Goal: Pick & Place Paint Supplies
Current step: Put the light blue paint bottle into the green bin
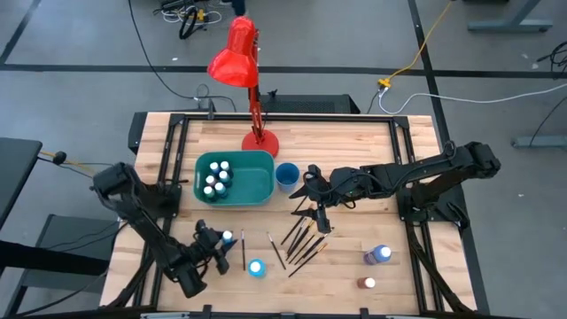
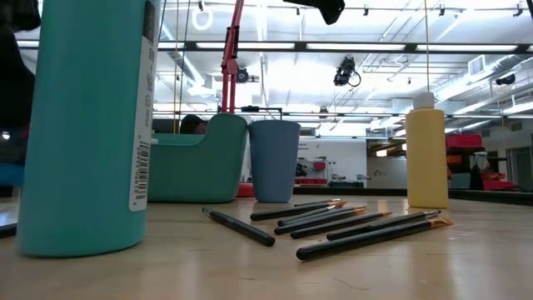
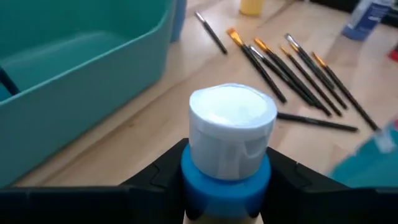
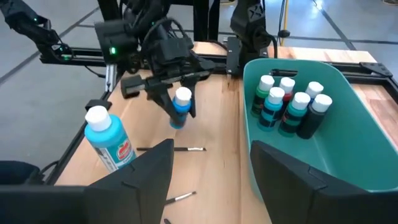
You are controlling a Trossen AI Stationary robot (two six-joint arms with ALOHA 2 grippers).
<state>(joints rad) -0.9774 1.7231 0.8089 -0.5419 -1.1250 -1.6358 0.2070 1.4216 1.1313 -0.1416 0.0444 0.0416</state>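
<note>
The left gripper (image 4: 177,102) had its fingers clamped on a blue paint bottle (image 4: 181,107) lifted near the worktop's (image 1: 354,142) left front, bound presumably for the teal bin (image 1: 257,190), while the right gripper (image 1: 312,188) hovered over the brushes (image 1: 301,239), fingers apart

We see a grey floor (image 1: 80,35) around the wooden counter (image 1: 354,142), with black and yellow cables (image 1: 416,53) lying on it. Long bright lights (image 2: 366,46) shine on the white ceiling far behind.
</note>
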